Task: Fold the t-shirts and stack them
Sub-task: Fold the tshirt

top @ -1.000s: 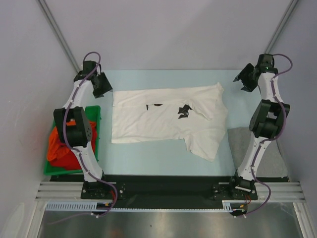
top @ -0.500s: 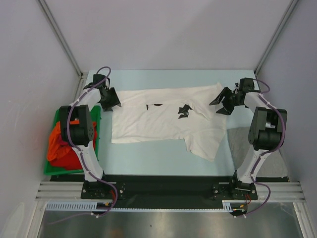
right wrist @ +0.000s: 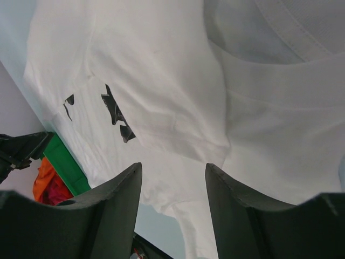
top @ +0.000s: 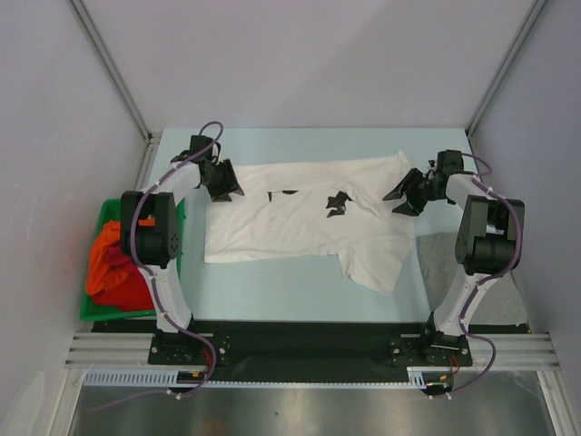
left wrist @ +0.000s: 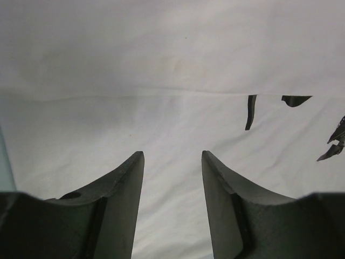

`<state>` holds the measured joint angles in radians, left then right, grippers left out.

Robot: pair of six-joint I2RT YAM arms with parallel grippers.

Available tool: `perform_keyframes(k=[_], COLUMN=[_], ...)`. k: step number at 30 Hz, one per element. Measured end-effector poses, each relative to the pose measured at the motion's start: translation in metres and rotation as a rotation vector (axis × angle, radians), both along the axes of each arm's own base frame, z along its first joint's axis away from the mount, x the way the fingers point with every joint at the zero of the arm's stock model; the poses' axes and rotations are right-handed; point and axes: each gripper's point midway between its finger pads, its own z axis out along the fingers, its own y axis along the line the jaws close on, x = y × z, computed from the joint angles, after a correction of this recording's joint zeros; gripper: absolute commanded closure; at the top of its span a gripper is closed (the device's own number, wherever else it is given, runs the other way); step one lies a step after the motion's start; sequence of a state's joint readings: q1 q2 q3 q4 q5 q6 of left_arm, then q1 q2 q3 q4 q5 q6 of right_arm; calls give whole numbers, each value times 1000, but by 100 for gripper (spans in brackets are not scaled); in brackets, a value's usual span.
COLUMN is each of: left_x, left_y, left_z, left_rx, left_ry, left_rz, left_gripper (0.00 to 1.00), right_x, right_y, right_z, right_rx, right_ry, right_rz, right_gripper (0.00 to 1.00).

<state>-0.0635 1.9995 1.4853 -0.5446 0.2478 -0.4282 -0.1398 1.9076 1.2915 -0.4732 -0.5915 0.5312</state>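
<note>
Movement inward, left gripper (top: pixel 227 187) over white t-shirt (top: pixel 300 232), right gripper (top: pixel 400 197) perhaps too

The white fabric t-shirt (top: pixel 300 227), spread flat, covers the middle of the pale blue tabletop (top: pixel 272 291); bare strips run along its near and far edges. On the left, the green plastic bin (top: pixel 104 313) heaped with orange and red cloth (top: pixel 113 272) stands clear of the t-shirt; a flat grey cloth (top: pixel 438 262) lies on the right.

The white t-shirt (top: pixel 300 222) carries a few small black marks (top: pixel 338 203), jagged and scattered, with no other pattern. The table (top: pixel 272 283) is pale blue, the bin (top: pixel 113 314) bright green. The orange shirt (top: pixel 102 261), dark red shirt (top: pixel 136 292) and grey shirt (top: pixel 502 300) are all plain.
</note>
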Motion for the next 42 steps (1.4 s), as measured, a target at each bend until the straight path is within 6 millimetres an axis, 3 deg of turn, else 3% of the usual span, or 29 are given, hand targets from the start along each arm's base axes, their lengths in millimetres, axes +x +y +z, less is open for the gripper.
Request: perform_keyframes(k=[9, 12, 18, 21, 26, 31, 37, 42], left_x=[1, 0, -3, -11, -26, -32, -31, -30], left_y=[-2, -5, -7, -8, -9, -11, -7, 0], left_z=[3, 5, 9, 8, 5, 15, 31, 38], left_rx=[-35, -49, -63, -72, -74, -84, -85, -100], left_ry=[0, -1, -8, 0, 22, 6, -38, -55], left_rz=[4, -1, -9, -16, -26, -44, -55, -46], left_gripper=[49, 49, 50, 50, 50, 49, 49, 49], right_x=[-4, -6, -22, -28, -25, -8, 21, 60], right_y=[5, 27, 90, 109, 112, 115, 112, 89], right_z=[-5, -4, -7, -5, -22, -36, -36, -31], right_rx=[-44, -86, -230, -272, -343, -427, -523, -580], right_ry=[-4, -36, -120, -172, -210, -244, -297, -322], right_rz=[46, 135, 362, 395, 342, 280, 220, 150], right_gripper=[44, 43, 30, 26, 23, 22, 22, 21])
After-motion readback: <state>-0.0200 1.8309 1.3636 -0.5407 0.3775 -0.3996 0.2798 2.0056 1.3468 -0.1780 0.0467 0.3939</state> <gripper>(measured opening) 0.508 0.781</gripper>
